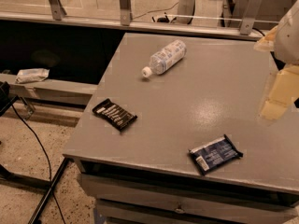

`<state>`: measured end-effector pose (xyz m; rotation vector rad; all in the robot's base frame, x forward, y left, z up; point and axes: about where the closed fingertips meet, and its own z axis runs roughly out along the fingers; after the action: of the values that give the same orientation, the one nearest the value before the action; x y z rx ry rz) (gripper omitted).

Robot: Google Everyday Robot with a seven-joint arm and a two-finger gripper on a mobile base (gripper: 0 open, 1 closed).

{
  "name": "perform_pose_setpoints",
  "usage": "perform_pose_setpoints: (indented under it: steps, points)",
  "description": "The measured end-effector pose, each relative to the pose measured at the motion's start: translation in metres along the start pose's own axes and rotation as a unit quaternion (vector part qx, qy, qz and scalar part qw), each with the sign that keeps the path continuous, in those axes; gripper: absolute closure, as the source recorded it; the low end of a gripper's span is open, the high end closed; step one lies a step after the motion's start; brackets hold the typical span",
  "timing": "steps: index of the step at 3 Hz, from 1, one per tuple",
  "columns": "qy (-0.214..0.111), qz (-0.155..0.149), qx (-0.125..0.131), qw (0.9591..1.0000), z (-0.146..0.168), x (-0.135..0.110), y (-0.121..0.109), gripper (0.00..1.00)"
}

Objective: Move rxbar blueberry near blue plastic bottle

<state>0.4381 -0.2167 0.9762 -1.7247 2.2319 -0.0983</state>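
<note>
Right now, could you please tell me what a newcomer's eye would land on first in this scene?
The blue plastic bottle lies on its side near the far middle of the grey table, white cap pointing front-left. The rxbar blueberry lies flat by the front edge on the right, and a black striped wrapper lies near the left edge. The gripper hangs at the table's right side, apart from all three.

Dim, warm light is falling from above, spreading a soft pale sheen across the middle of the grey table (154,125). The blue plastic bottle (166,57) is casting a faint shadow. The gripper (279,85), hanging at the right edge above the table, is glowing washed-out yellow.
</note>
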Motion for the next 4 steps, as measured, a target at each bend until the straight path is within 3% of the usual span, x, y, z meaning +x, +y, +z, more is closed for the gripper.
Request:
perform_pose_setpoints:
  steps: [2, 3, 4]
  points:
    - [0.000, -0.015, -0.006, 0.9999, 0.015, 0.003, 0.009, 0.00]
    - [-0.009, -0.058, -0.035, 0.9976, 0.052, 0.009, 0.036, 0.00]
    - [0.002, -0.156, -0.082, 0.9844, 0.108, 0.008, 0.075, 0.00]
